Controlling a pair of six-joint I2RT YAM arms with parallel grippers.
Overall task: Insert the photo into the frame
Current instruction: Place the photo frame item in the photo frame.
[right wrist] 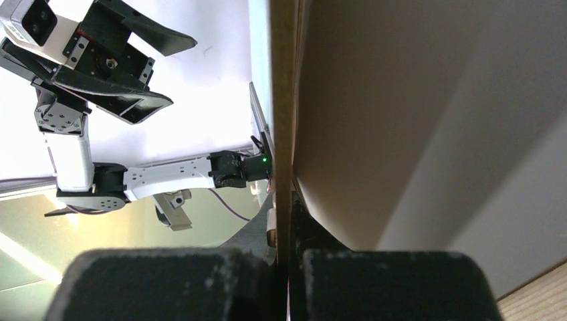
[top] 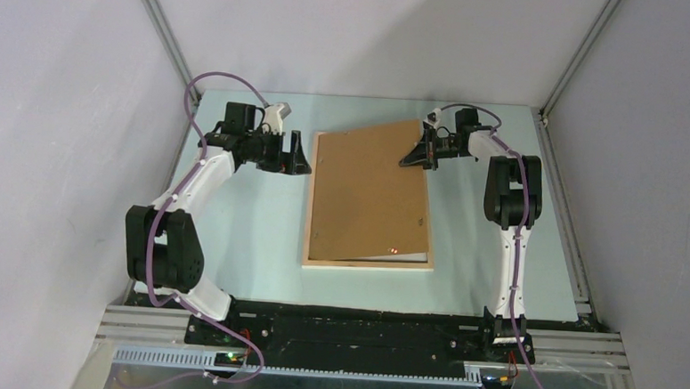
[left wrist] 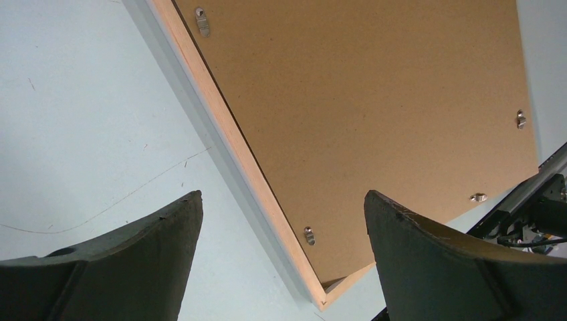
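Observation:
The frame (top: 366,264) lies face down mid-table, pale wood back edges up. A plain brown backing board (top: 368,196) rests skewed on it, its far right corner raised. My right gripper (top: 412,158) is shut on that corner; in the right wrist view the board's thin edge (right wrist: 282,100) runs straight between the closed jaws of the gripper (right wrist: 287,257). My left gripper (top: 301,156) is open and empty just left of the frame's far left corner; in its wrist view the gripper (left wrist: 282,195) hovers above the frame's wood edge (left wrist: 234,147) and the board (left wrist: 374,100). The photo is hidden.
Small metal turn clips (left wrist: 309,235) sit along the backing board's edges. A pale strip (top: 410,255) shows under the board's near right edge; I cannot tell what it is. Grey enclosure walls and metal rails (top: 559,215) bound the pale blue table (top: 250,234).

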